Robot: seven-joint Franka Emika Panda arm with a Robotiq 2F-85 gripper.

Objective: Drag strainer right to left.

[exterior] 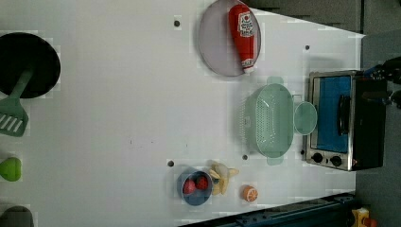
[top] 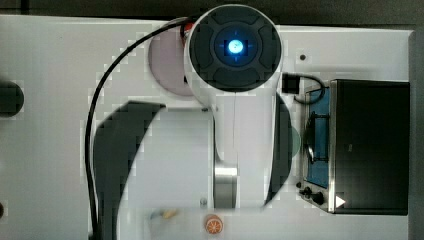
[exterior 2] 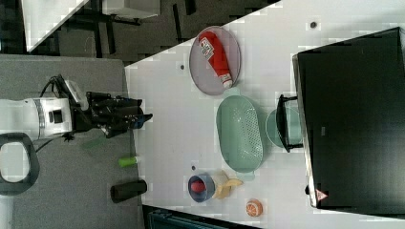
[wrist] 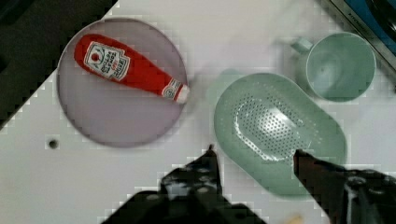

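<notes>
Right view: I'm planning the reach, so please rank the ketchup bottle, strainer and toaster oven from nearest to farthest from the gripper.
1. Strainer, mid-table.
2. Ketchup bottle, on the grey plate, up and right of the gripper, slightly farther.
3. Toaster oven, at the right view's right edge.

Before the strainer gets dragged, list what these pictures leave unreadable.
- Strainer: in the top view the arm covers it.
- Green mug: in the right view the toaster oven and its door handle hide part of it.
- Ketchup bottle label: print too blurred to read, wrist view.
</notes>
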